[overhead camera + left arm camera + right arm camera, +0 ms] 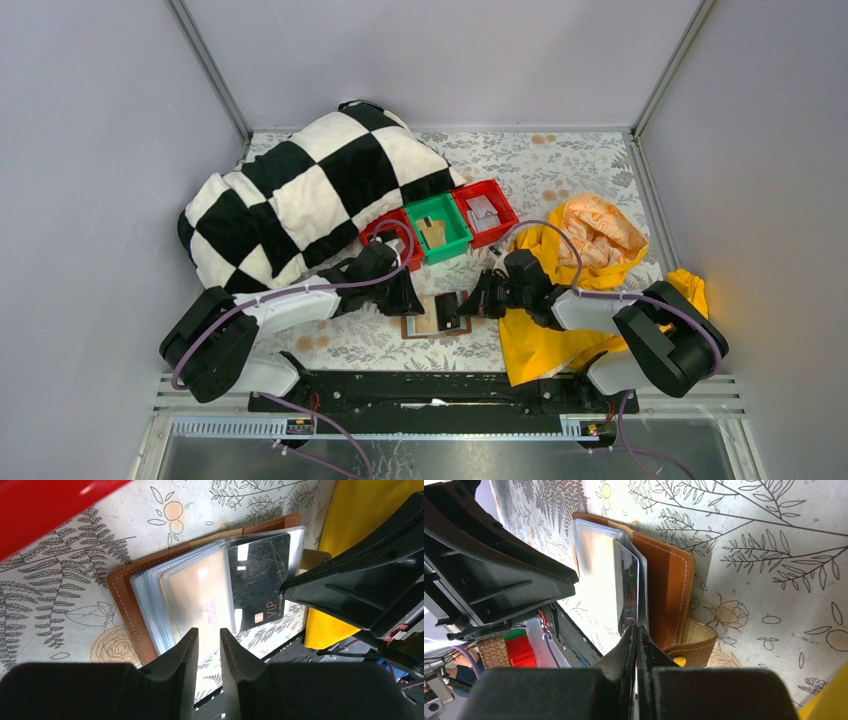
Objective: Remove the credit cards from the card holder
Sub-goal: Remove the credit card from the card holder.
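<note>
partly out of sight: card holder

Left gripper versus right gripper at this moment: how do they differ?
The left gripper has its jaws a narrow gap apart, holding nothing; the right gripper has its jaws shut, apparently pinching the black VIP card. The left gripper hovers by the sleeved tan card; the right gripper sits at the black VIP card's outer edge. Both are down at the open card holder.
</note>
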You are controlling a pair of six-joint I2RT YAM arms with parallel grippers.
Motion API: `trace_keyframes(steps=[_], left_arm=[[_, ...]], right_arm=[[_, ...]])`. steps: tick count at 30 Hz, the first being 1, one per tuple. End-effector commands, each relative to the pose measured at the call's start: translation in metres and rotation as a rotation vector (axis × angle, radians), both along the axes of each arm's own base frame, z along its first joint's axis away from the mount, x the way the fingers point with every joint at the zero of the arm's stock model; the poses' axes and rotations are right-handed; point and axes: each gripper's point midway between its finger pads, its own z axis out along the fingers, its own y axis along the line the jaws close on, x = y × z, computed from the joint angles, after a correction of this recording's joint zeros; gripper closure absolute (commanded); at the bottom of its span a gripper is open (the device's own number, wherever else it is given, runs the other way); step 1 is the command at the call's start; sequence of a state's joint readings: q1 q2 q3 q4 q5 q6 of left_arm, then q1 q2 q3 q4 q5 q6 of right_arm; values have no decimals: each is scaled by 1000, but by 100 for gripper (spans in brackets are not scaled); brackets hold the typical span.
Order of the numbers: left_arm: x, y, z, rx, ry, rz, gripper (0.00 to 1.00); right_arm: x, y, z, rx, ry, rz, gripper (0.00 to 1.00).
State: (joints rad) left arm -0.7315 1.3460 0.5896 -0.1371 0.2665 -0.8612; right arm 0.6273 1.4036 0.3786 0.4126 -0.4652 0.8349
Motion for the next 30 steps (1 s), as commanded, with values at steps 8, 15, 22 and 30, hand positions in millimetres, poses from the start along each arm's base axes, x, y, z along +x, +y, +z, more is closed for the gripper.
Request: trace_keyframes(steps=[8, 15, 22, 30], left_arm=[[8, -20, 9, -74, -24, -43, 74], [10, -24, 15, -88, -36, -52, 74], [7, -22, 10, -88, -26, -49, 74], [2, -19, 1, -89, -12, -46, 73]], right_arm=[[11, 16, 22, 112, -31, 9, 82], [9, 19, 23, 144, -19, 8, 69], [10, 22, 24, 161, -19, 9, 67], [14, 23, 21, 145, -18, 12, 64]])
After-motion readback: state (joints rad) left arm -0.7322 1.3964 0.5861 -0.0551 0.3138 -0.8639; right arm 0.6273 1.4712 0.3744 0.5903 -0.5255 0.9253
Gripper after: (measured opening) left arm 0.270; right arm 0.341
